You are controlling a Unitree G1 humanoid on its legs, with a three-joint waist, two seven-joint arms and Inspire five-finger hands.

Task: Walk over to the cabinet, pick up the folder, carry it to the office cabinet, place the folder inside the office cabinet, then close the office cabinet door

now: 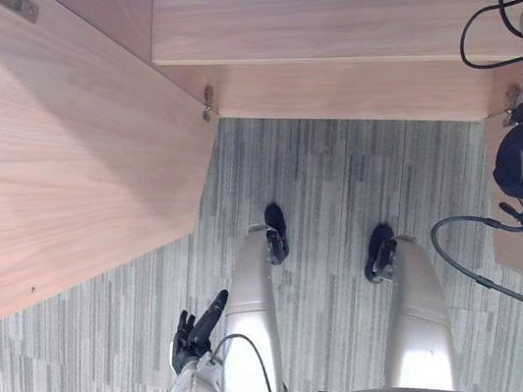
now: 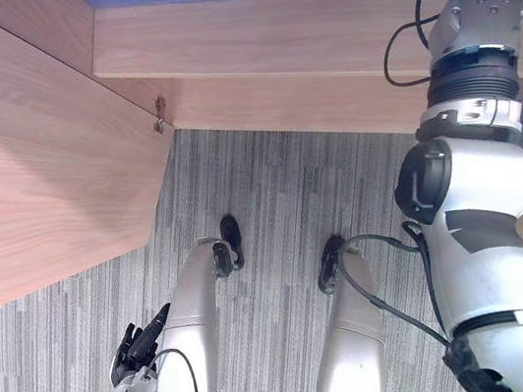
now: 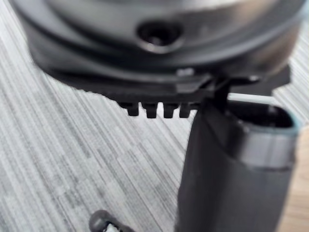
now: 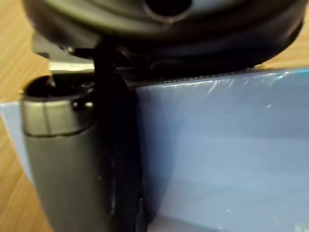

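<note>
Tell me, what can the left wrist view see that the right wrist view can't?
Of these two, the left wrist view is the one with the grey striped carpet, spread out past the left hand. The right wrist view has the blue folder instead, very close beside the right hand; whether that hand grips it cannot be told. Both share a dark robot hand seen from very close, taking up much of the picture.

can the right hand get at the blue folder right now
Probably yes: the right hand sits close against the blue folder on the cabinet shelf, the door stands open, and nothing shows between them.
</note>
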